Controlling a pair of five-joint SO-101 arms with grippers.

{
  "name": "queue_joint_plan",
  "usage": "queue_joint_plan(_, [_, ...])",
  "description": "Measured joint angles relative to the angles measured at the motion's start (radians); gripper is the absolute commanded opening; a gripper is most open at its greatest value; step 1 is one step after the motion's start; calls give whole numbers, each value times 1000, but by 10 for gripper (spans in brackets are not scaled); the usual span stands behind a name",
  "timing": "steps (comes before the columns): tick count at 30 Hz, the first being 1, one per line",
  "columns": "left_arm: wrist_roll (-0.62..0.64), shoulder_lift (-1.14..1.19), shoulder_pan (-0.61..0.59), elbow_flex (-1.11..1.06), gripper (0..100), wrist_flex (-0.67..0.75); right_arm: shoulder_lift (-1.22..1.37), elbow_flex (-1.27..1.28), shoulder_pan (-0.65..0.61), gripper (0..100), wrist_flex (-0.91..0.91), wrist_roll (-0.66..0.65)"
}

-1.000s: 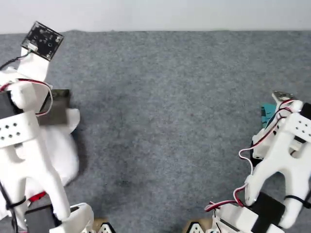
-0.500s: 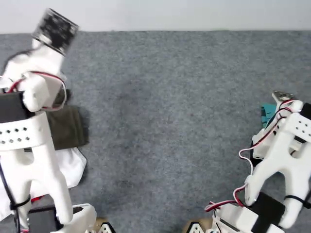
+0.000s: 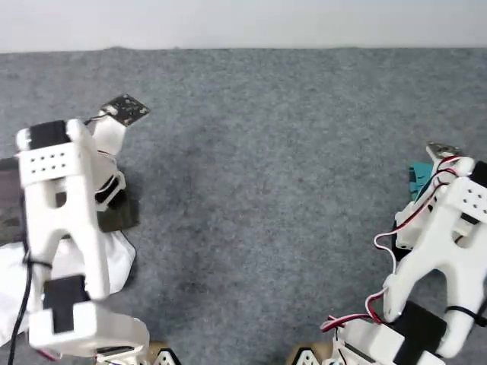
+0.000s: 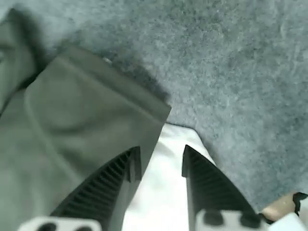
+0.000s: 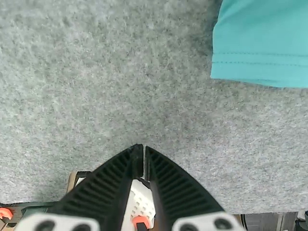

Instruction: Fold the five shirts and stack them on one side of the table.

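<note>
Swinging back from the far left corner, the left arm (image 3: 65, 220) now stands over the left side of the table (image 3: 266, 152). Its small dark circuit board (image 3: 125, 110) sits nearer and further right than half a second ago, and more of the arm's white body covers the clothes under it. The right arm (image 3: 445, 228) is exactly where it was a second ago

The left gripper (image 4: 160, 151) has its fingers apart with nothing between them. It hangs over the spot where the edge of the dark shirt (image 4: 72, 120) meets the white shirt (image 4: 163, 192). One finger overlaps the dark shirt's edge in the wrist view, but whether it touches the cloth I cannot tell

The dark shirt is folded, olive grey, and lies on top of the white shirt at the left edge of the table. From above, the white shirt sticks out past it on the near side, with grey felt beyond

At the right side the right gripper (image 5: 143, 149) has its fingers pressed together, holding nothing, above bare felt. The teal shirt (image 5: 262, 38) lies flat on the felt, near that gripper but apart from it. From above it shows at the right edge of the table, just beside the right arm's far end
</note>
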State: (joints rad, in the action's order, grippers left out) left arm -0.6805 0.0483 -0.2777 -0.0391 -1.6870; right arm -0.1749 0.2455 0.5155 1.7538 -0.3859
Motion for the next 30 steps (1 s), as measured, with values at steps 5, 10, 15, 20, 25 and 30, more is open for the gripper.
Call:
queue_joint_plan(5, [0, 141, 57, 0, 152, 20, 0, 0, 0, 9, 0, 0])
queue_joint_plan(10, [0, 210, 54, 0, 153, 37, 0, 0, 0, 9, 0, 0])
queue_joint_plan(15, [-21, 210, 26, 0, 154, 40, 0, 0, 0, 9, 0, 0])
queue_joint_plan(20, [-80, 215, 26, 0, 155, 40, 0, 0, 0, 9, 0, 0])
queue_joint_plan(25, [-138, 258, 2, -18, 155, 61, 0, 0, 0, 9, 0, 0])
queue_joint_plan(30, [-173, 336, -32, -18, 155, 117, 0, 0, 0, 9, 0, 0])
